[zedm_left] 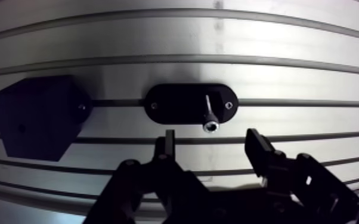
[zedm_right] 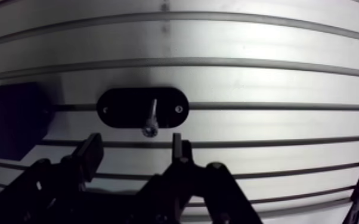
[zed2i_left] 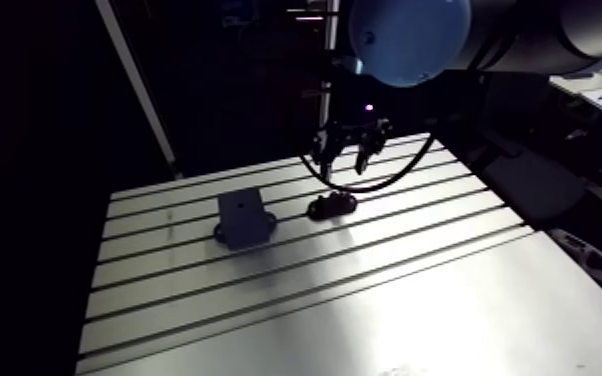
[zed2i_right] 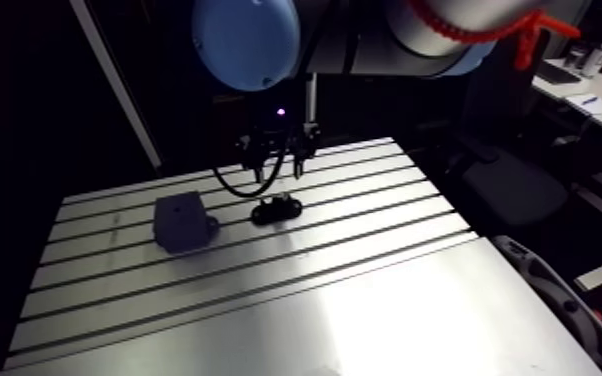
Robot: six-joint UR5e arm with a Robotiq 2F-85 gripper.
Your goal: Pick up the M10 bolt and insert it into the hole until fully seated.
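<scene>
A slim silver bolt (zedm_left: pixel 209 113) stands upright in a flat black oval holder (zedm_left: pixel 182 104) fixed on the slotted table (zed2i_left: pixel 385 280). Its socket head faces up toward the wrist camera. My gripper (zedm_left: pixel 212 149) hangs above the holder and a little short of the bolt, open, with nothing between its fingers (zedm_left: pixel 165 146). A dark angular block (zedm_left: pixel 36 116) with a small hole in its face sits beside the holder. In the arm view the gripper (zed2i_left: pixel 350 150) hovers over the holder (zed2i_left: pixel 331 206), with the block (zed2i_left: pixel 243 217) to the left.
Long parallel slots run across the aluminium table. Its front half (zed2i_right: pixel 345 320) is smooth plate. An office chair (zed2i_right: pixel 505 190) stands off the table's right side.
</scene>
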